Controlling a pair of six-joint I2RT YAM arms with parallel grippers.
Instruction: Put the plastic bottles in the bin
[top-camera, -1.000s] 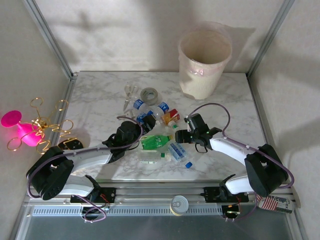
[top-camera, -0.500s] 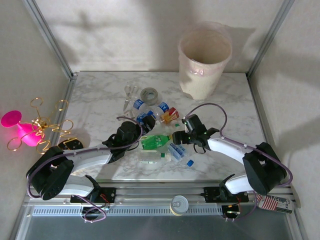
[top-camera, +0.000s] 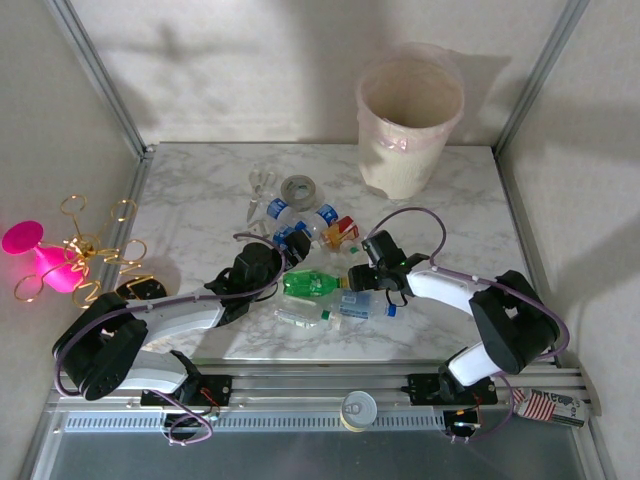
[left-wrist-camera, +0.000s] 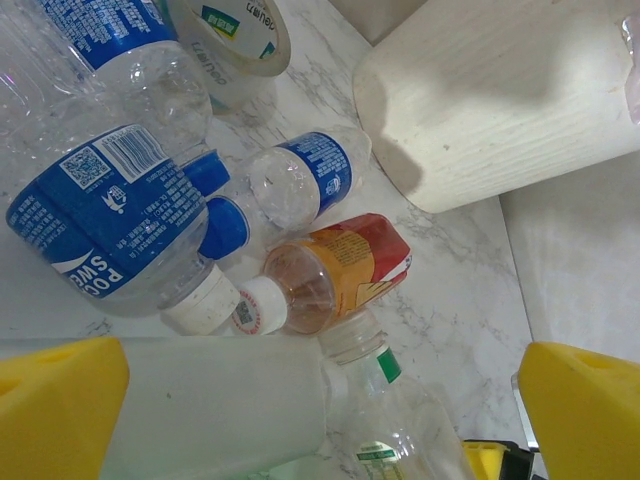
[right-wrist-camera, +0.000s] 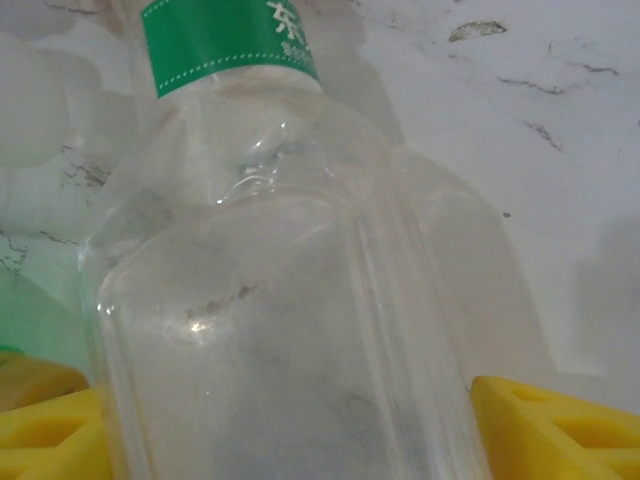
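Observation:
Several plastic bottles lie bunched mid-table: a green one (top-camera: 312, 284), a blue-labelled one (top-camera: 362, 305), an orange-red labelled one (top-camera: 342, 232) (left-wrist-camera: 340, 265) and blue-capped clear ones (top-camera: 300, 220) (left-wrist-camera: 100, 215). My left gripper (top-camera: 288, 256) (left-wrist-camera: 320, 420) is open at the pile's left, with a whitish bottle (left-wrist-camera: 200, 410) and a clear green-banded bottle (left-wrist-camera: 400, 420) between its yellow fingers. My right gripper (top-camera: 360, 274) (right-wrist-camera: 285, 430) is open and straddles that clear green-banded bottle (right-wrist-camera: 280, 330). The cream bin (top-camera: 410, 130) (left-wrist-camera: 500, 100) with its pinkish bag stands at the far right.
A grey tape roll (top-camera: 298, 188) (left-wrist-camera: 225, 35) and scissors (top-camera: 260, 182) lie behind the pile. A pink toy with gold wire loops (top-camera: 60, 260) sits off the table's left side. A round tin (top-camera: 358, 408) rests on the front rail. Metal posts frame the table.
My right gripper has moved down at the bottle pile. The blue-labelled bottle swung from slanted to lying crosswise. The left arm has stayed put.

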